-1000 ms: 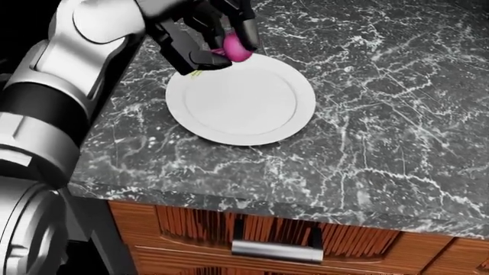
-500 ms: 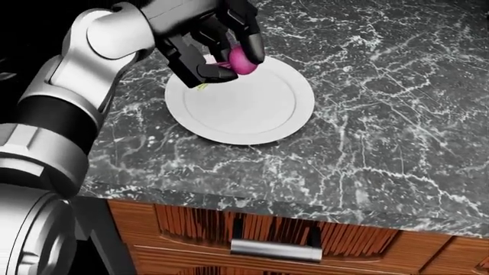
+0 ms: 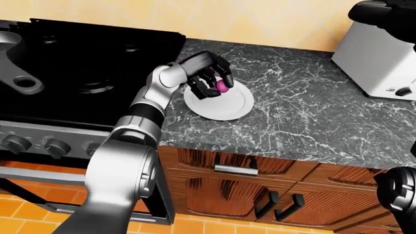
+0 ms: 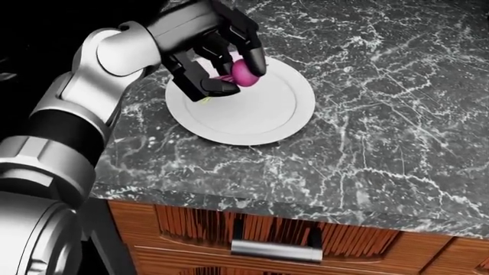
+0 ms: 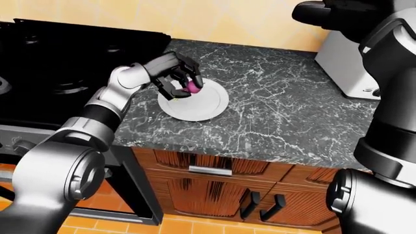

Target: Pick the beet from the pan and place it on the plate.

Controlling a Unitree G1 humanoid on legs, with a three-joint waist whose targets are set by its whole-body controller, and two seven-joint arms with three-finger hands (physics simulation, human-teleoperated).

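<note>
My left hand (image 4: 229, 71) is shut on the magenta beet (image 4: 243, 73), holding it just above the upper left part of the white plate (image 4: 259, 114) on the dark marble counter. A bit of the beet's green stem shows under the fingers. In the left-eye view the same hand (image 3: 214, 84) holds the beet (image 3: 223, 86) over the plate (image 3: 227, 105). The pan's grey handle (image 3: 16, 73) shows at the far left over the black stove. My right hand (image 3: 384, 12) is raised at the top right, dark, its finger state unclear.
A black stove (image 3: 84, 63) fills the left, with knobs (image 3: 57, 146) on its lower face. A white toaster (image 3: 380, 63) stands at the right of the counter (image 3: 306, 112). Wooden drawers with handles (image 4: 275, 250) lie below the counter edge.
My left hand has carried the beet slightly down and right, further over the plate. The arm has come more into the head view.
</note>
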